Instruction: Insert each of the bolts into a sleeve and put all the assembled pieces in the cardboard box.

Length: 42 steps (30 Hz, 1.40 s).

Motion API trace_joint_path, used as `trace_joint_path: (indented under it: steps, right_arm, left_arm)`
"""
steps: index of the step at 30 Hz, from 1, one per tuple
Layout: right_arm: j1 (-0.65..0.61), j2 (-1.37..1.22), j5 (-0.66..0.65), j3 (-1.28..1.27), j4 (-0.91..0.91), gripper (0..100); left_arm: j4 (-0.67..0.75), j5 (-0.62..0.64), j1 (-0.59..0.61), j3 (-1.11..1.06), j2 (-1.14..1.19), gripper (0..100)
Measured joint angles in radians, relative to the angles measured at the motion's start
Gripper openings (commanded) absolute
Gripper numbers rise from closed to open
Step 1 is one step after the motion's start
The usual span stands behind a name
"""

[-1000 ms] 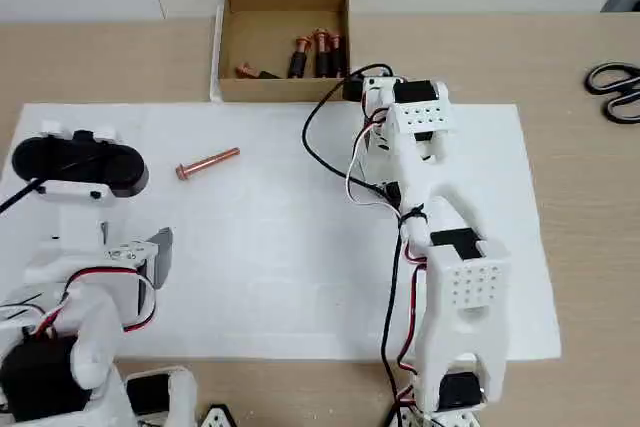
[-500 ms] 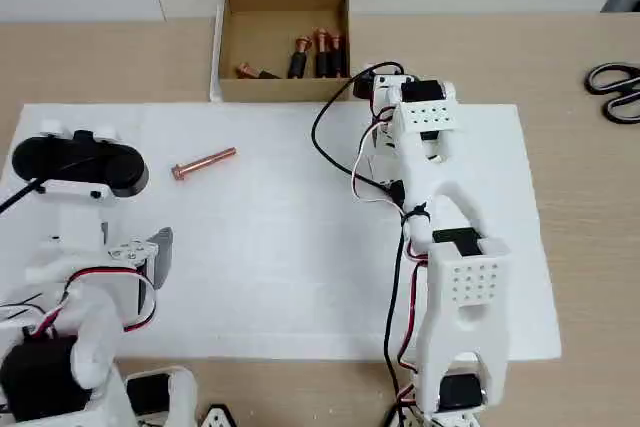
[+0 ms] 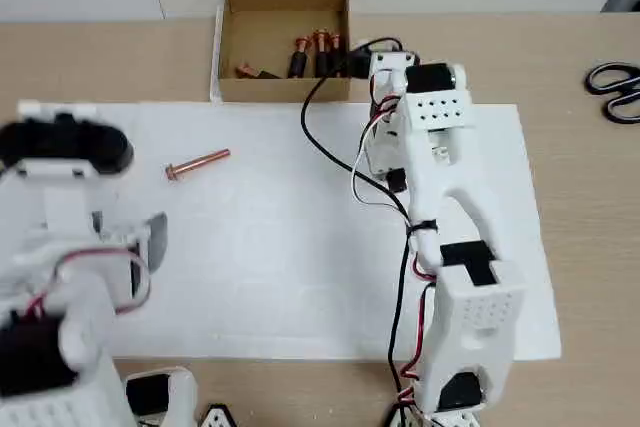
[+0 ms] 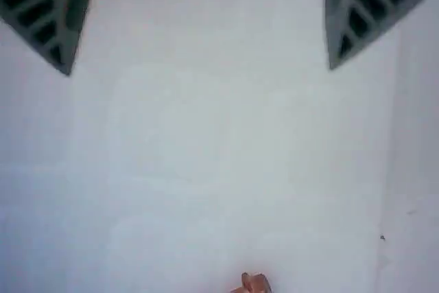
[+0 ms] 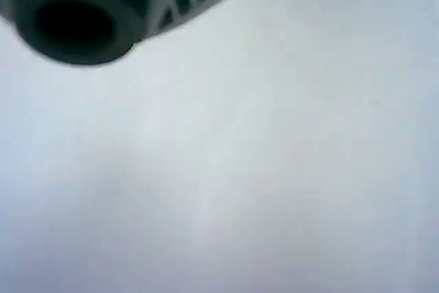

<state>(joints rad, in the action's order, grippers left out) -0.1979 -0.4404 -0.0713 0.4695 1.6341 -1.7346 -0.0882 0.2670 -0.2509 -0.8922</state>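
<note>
Because the bolt [image 3: 198, 164] at ten o'clock lies bare, the right gripper [image 3: 362, 63] apparently has its jaws closed on a black sleeve [image 5: 72, 49]; the left gripper [image 4: 199, 65], jaws wide, holds nothing.

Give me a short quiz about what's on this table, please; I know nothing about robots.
1. True or false: the loose bolt lies inside the cardboard box.
2. What lies far to the right on the table? A. a hammer B. scissors C. a cup
3. Fill the gap: the left gripper has its fingers ____.
Key: 1 false, it lies on the white sheet; 2 B; 3 open.
</note>
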Motion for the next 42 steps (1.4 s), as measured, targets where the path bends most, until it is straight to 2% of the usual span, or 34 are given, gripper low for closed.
trace_joint_path:
  steps: [5,8,15,17,29,39,42]
  right_arm:
    - [0.0,0.008,0.0,0.0,0.0,2.1]
    - [0.002,0.008,0.0,0.0,0.0,2.1]
    - [0.002,0.008,0.0,0.0,0.0,2.1]
    - [0.002,0.008,0.0,0.0,0.0,2.1]
    - [-0.002,0.008,0.0,0.0,0.0,2.1]
    - [0.0,0.008,0.0,0.0,0.0,2.1]
    - [0.002,0.008,0.0,0.0,0.0,2.1]
  left_arm:
    - [0.0,0.012,0.0,0.14,0.342,23]
    - [0.0,-0.041,0.0,0.227,0.571,23]
    - [0.002,-0.483,-0.002,0.489,1.0,23]
    - [0.017,-0.539,-0.003,0.571,1.08,23]
    - [0.157,-0.568,-0.092,0.825,1.499,23]
    - [0.158,-0.568,-0.094,1.026,1.757,22]
    - [0.133,-0.565,-0.094,1.071,1.786,17]
